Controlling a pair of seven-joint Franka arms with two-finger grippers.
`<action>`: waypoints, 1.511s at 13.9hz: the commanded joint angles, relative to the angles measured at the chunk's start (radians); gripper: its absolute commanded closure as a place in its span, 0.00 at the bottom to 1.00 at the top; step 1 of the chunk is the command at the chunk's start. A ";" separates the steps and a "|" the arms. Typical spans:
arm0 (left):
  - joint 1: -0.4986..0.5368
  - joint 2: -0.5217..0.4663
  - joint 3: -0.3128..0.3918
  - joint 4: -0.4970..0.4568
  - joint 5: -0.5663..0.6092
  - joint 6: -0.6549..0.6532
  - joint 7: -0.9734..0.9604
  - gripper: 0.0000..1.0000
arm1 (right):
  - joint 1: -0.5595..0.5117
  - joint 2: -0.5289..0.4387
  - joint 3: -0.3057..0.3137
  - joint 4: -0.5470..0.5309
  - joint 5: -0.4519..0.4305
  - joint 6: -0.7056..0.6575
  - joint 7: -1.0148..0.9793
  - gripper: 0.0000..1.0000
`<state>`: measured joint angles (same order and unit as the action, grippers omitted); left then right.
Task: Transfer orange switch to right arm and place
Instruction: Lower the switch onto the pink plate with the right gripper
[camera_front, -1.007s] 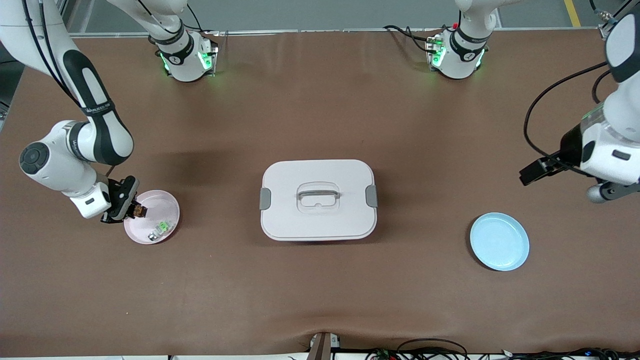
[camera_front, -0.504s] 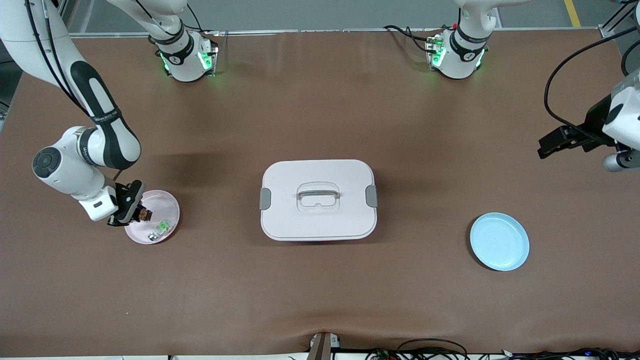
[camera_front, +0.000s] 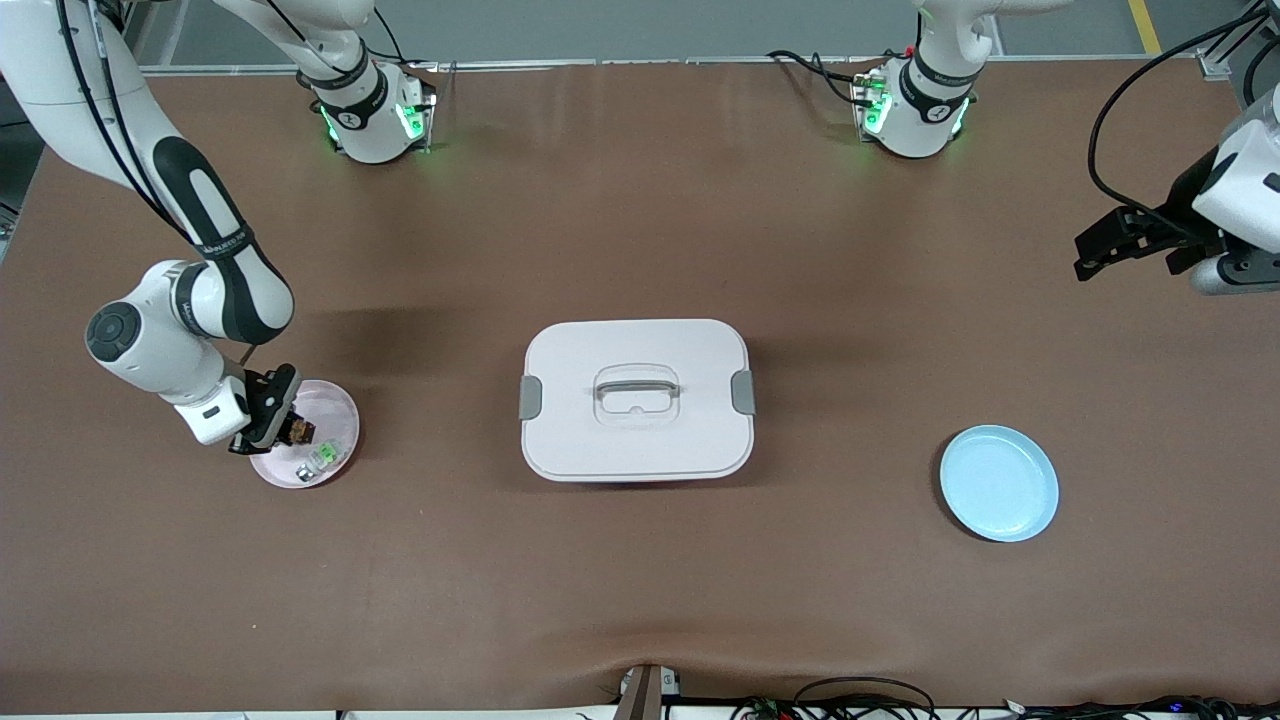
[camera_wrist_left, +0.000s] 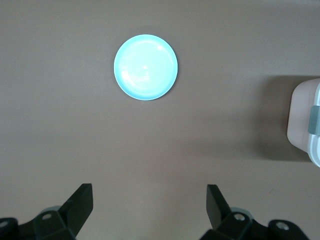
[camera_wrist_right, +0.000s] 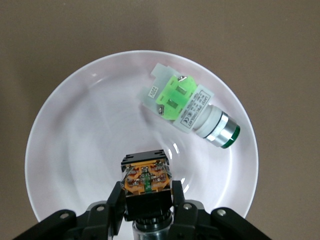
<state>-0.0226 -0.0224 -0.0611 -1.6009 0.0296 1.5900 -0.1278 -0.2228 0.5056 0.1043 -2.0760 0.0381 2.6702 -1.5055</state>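
The orange switch (camera_front: 299, 431) (camera_wrist_right: 146, 181), a black block with an orange face and a silvery end, sits between the fingers of my right gripper (camera_front: 288, 429) (camera_wrist_right: 147, 194), which is shut on it. The right arm holds it just over the pink plate (camera_front: 338, 404) (camera_wrist_right: 85, 130), near the plate's middle. My left gripper (camera_front: 1098, 247) (camera_wrist_left: 150, 200) hangs open and empty above bare table at the left arm's end.
A clear-and-silver part with a green centre (camera_front: 320, 458) (camera_wrist_right: 186, 104) lies in the pink plate. A white lidded box (camera_front: 636, 440) (camera_wrist_left: 305, 120) stands mid-table. An empty light blue plate (camera_front: 998, 483) (camera_wrist_left: 145, 67) sits toward the left arm's end.
The right gripper has shifted a little toward the plate's middle, still holding the switch. The left arm has drawn back from the blue plate toward the bases' side of the table.
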 joint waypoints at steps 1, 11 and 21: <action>-0.005 -0.042 0.010 -0.031 -0.023 -0.001 0.023 0.00 | -0.010 0.002 0.011 0.002 0.000 0.004 -0.005 1.00; -0.005 -0.044 0.014 -0.025 -0.033 -0.027 0.108 0.00 | -0.016 -0.001 0.012 -0.035 0.000 -0.004 -0.006 0.95; -0.003 -0.047 0.015 -0.025 -0.027 -0.039 0.105 0.00 | -0.013 -0.032 0.018 0.083 0.005 -0.252 0.164 0.00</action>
<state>-0.0230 -0.0414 -0.0553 -1.6064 0.0145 1.5591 -0.0303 -0.2229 0.5007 0.1064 -2.0370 0.0394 2.5194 -1.4191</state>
